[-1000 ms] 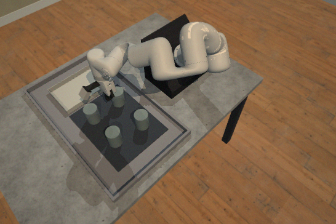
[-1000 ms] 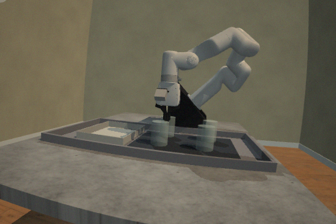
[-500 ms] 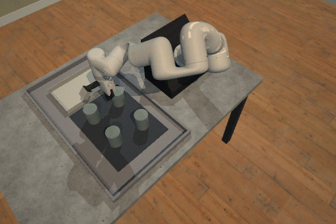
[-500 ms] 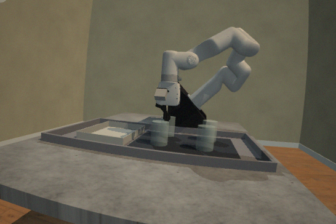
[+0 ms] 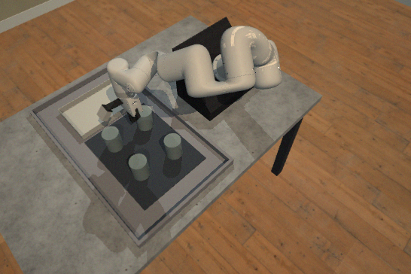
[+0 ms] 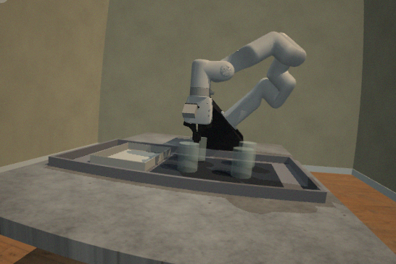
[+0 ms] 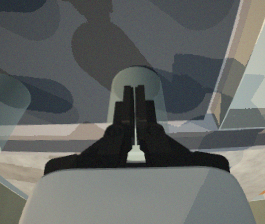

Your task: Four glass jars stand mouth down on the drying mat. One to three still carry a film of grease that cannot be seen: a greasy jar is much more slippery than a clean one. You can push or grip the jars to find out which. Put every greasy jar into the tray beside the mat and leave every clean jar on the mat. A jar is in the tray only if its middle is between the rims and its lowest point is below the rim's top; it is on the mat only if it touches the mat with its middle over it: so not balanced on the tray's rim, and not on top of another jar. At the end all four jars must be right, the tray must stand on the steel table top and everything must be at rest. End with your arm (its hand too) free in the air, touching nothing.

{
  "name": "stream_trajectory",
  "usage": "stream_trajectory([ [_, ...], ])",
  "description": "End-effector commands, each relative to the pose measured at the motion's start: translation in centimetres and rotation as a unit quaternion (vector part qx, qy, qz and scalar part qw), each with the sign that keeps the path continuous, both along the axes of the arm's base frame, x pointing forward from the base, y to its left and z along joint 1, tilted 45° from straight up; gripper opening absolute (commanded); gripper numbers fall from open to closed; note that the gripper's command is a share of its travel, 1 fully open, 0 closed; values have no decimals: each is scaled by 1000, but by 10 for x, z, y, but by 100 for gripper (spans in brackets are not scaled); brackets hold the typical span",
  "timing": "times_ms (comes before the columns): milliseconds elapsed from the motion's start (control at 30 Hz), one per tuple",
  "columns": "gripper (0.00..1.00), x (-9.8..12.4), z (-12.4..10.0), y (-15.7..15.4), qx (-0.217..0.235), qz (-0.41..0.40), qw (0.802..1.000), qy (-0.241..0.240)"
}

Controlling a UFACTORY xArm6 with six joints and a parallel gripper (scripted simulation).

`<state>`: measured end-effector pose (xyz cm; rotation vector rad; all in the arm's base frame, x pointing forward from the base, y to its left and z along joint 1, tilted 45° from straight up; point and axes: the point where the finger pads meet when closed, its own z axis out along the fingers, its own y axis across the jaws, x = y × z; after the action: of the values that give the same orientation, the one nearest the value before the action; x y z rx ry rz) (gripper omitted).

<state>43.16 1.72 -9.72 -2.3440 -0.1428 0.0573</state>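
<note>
Four greenish glass jars stand upright on the dark mat (image 5: 193,159) (image 6: 270,178) (image 7: 148,30). The jar nearest the arm on the tray side (image 5: 146,121) (image 6: 203,151) (image 7: 135,75) is beside my gripper (image 5: 135,118) (image 6: 196,141) (image 7: 134,88). The gripper is shut and empty, its tips low by that jar's upper part; whether they touch it I cannot tell. The others are the far tray-side jar (image 5: 112,140) (image 6: 188,159), the far jar away from the tray (image 5: 139,168) (image 6: 241,166), and the arm-side jar away from the tray (image 5: 173,147) (image 7: 8,95). The cream tray (image 5: 84,116) (image 6: 120,162) holds no jar.
A raised grey border (image 5: 188,202) (image 6: 254,188) surrounds the mat and tray on the table top (image 5: 22,161) (image 6: 145,213). The black slanted base plate (image 5: 211,110) of the arm stands behind. The far tray-side jar is close to the tray's near wall.
</note>
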Motion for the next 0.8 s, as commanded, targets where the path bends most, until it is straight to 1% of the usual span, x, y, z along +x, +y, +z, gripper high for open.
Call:
stream_trajectory([
  [0,0,1,1,-2,-1,-1,1000,-2],
  [767,0,-2,3,-3,-1,-1,1000,-2],
])
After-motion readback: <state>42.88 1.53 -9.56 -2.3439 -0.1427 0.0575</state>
